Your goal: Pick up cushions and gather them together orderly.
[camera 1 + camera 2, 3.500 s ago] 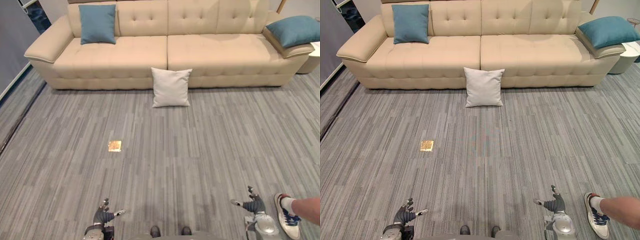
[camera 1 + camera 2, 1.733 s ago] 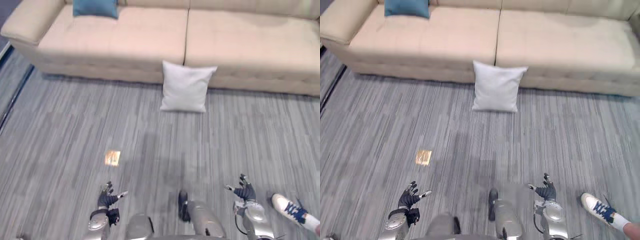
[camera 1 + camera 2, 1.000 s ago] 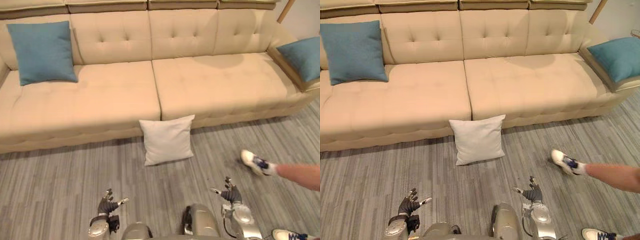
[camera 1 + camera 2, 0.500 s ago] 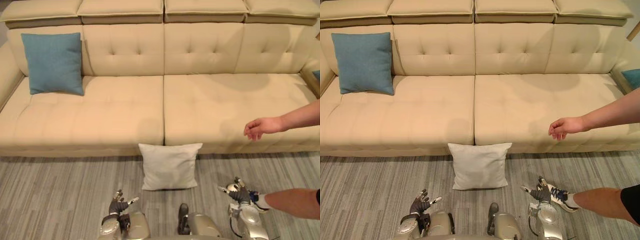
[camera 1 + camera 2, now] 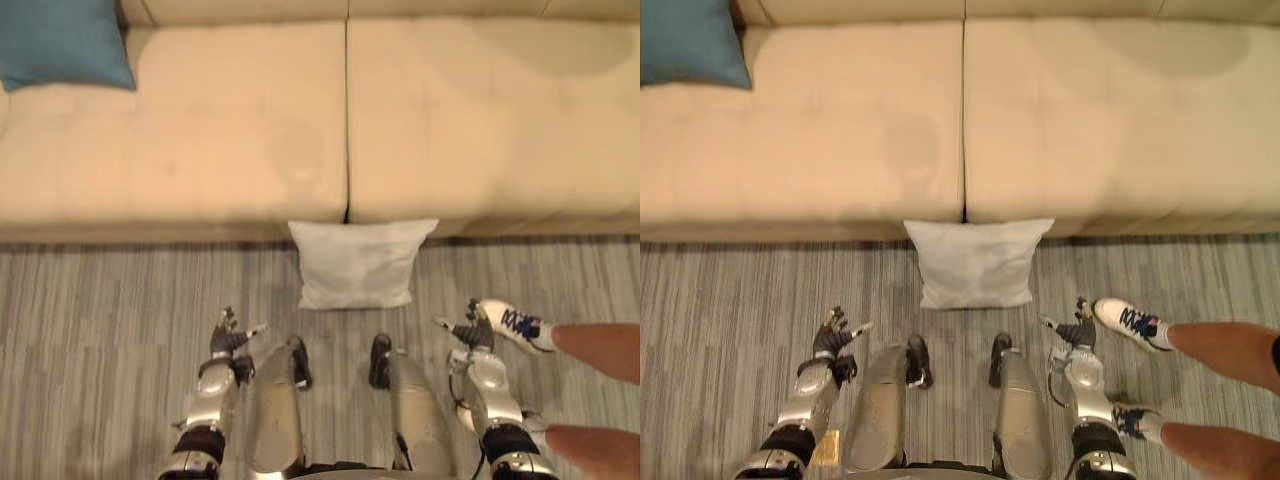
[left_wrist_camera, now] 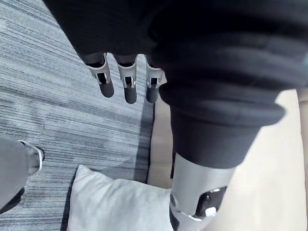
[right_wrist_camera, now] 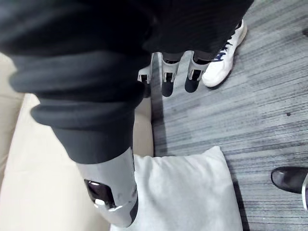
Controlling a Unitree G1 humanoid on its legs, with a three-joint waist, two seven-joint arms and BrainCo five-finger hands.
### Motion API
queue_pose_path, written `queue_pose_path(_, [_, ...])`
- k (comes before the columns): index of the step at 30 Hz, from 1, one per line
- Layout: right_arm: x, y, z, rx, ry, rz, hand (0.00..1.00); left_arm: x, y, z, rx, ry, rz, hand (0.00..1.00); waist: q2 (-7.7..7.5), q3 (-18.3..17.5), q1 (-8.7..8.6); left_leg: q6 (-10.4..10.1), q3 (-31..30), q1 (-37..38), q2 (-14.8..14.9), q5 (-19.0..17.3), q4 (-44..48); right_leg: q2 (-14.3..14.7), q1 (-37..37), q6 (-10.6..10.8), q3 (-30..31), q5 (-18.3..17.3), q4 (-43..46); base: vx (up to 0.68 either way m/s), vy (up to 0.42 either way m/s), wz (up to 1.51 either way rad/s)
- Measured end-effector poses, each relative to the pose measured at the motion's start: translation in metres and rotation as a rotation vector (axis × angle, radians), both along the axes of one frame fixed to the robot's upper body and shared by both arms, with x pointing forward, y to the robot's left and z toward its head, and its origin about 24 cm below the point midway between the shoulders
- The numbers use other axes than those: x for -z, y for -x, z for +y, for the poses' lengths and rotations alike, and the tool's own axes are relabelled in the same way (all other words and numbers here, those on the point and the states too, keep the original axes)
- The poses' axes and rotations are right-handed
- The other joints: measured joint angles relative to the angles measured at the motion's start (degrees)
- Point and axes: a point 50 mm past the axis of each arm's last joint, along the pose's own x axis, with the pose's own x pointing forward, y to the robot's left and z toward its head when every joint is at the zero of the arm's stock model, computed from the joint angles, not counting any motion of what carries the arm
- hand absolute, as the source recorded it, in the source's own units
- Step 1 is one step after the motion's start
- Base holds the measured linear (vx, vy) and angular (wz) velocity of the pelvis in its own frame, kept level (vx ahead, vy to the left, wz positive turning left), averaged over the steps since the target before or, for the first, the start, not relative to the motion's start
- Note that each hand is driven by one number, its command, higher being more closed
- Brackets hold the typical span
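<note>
A white cushion (image 5: 362,262) stands on the grey carpet, leaning against the front of the beige sofa (image 5: 240,130) at the seam between its two seats. A blue cushion (image 5: 60,40) rests on the sofa seat at the far left. My left hand (image 5: 228,340) hangs low to the left of the white cushion, open and apart from it. My right hand (image 5: 468,332) hangs to the cushion's right, open too. The left wrist view shows straight fingers (image 6: 125,82) above the white cushion (image 6: 115,204). The right wrist view shows the same cushion (image 7: 187,187) past relaxed fingers (image 7: 173,72).
A person stands close on my right: a white shoe (image 5: 510,322) rests on the carpet just beside my right hand, with bare legs (image 5: 595,350) coming in from the right edge. The carpet (image 5: 100,330) stretches away to my left.
The camera has come closer to the sofa and tipped down, so the white cushion now lies just ahead. The person's reaching hand has left the view. Both hands stay open.
</note>
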Motion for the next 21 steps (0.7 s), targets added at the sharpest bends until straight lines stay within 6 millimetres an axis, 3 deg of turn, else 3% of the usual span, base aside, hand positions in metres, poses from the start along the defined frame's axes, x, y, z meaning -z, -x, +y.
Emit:
queue_pose_path(3, [-0.031,-0.034,0.010,-0.013,-0.003,-0.097,0.00,-0.032,-0.032,-0.007,-0.005,0.024,-0.114,0.00,-0.06,2.01,0.02,0.41,-0.91,-7.85,0.75,0.08,3.60,0.00,-7.18,-0.22,-0.39,0.14,2.81,-0.07,-0.008,-0.01])
queue_pose_path(5, [-0.069,-0.064,0.022,-0.043,0.010,-0.208,0.00,-0.064,-0.058,-0.011,-0.014,0.046,-0.226,0.00,-0.15,4.00,0.03,0.95,-1.39,-13.95,0.84,0.42,5.86,-0.19,-13.11,-0.28,-0.31,0.16,5.62,-0.03,-0.013,0.01])
queue_pose_path(6, [-0.078,-0.070,0.026,-0.054,0.015,-0.236,0.00,-0.073,-0.064,-0.011,-0.017,0.052,-0.257,0.00,-0.15,4.43,-0.01,1.05,-1.48,-15.49,0.85,0.49,6.45,-0.28,-14.76,-0.29,-0.28,0.16,6.32,-0.04,-0.014,0.03])
queue_pose_path(8, [-0.125,-0.095,0.039,-0.090,0.022,-0.364,0.00,-0.106,-0.084,-0.015,-0.032,0.075,-0.359,0.00,-0.14,5.44,0.16,1.20,-1.91,-21.24,0.86,0.57,8.77,-0.63,-20.65,-0.53,-0.19,0.00,9.24,-0.03,-0.012,0.01])
queue_pose_path(14, [-0.202,-0.118,0.072,-0.145,0.055,-0.573,0.00,-0.157,-0.106,-0.033,-0.023,0.117,-0.510,0.00,-0.11,5.49,0.13,1.61,-2.73,-27.69,0.88,0.85,11.65,-0.98,-27.26,-0.70,-0.08,-0.13,13.01,-0.04,-0.025,0.03])
queue_pose_path(17, [-0.223,-0.120,0.083,-0.163,0.067,-0.637,0.00,-0.178,-0.111,-0.050,0.018,0.125,-0.571,0.00,-0.12,5.49,0.08,2.21,-2.68,-29.64,0.70,1.55,11.67,-1.23,-29.09,-0.70,0.01,-0.13,13.25,-0.06,-0.026,0.05])
queue_pose_path(21, [-0.236,-0.120,0.095,-0.163,0.042,-0.679,0.00,-0.196,-0.116,-0.068,0.065,0.127,-0.616,0.00,-0.12,5.49,0.02,2.16,-2.70,-32.06,0.46,2.48,11.51,-1.57,-31.75,-1.21,-0.09,0.23,13.58,-0.07,-0.022,0.05])
